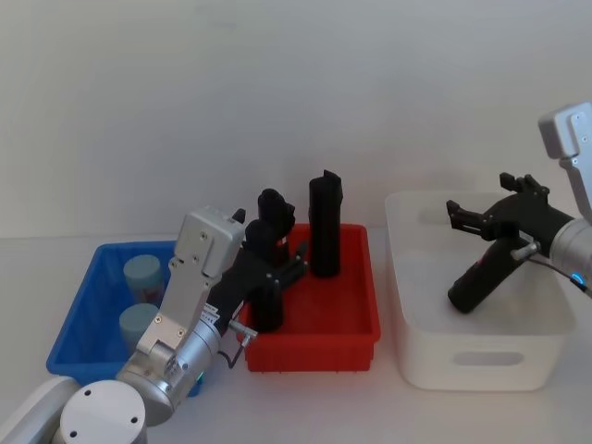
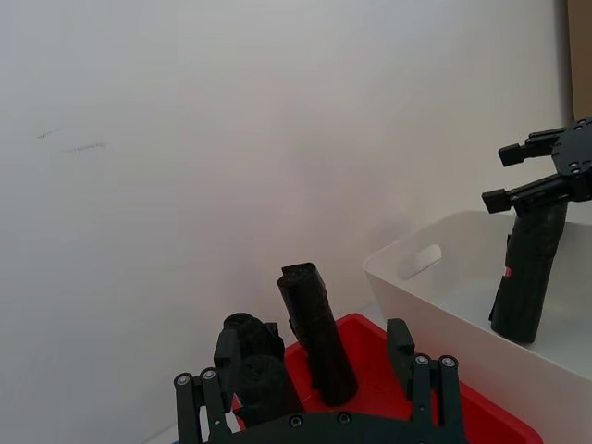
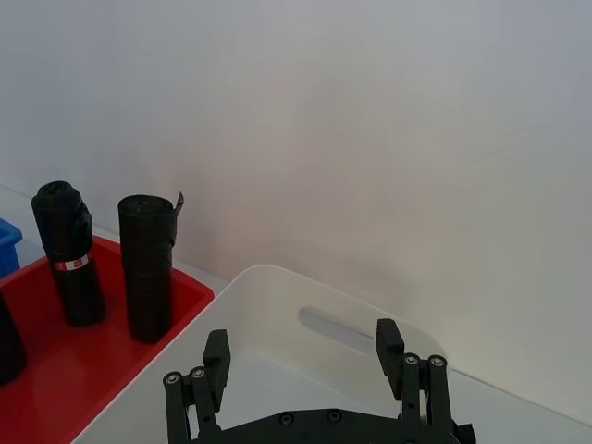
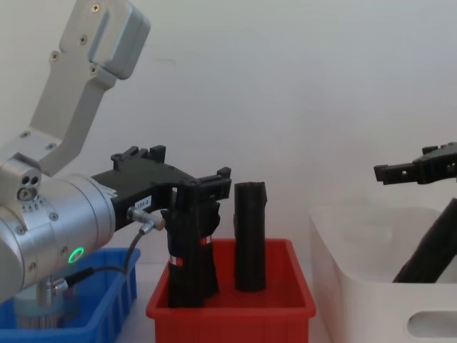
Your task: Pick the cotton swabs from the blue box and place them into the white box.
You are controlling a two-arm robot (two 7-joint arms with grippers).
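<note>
Tabletop (image 1: 305, 407): left end effector (image 2: 313, 351) wide by black cylinders (image 1: 325, 222), right end effector (image 3: 303, 331) wide.

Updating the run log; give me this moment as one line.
left hand open over red bin | right hand open over white box | cotton swabs in blue box | black cylinder leaning in white box
</note>
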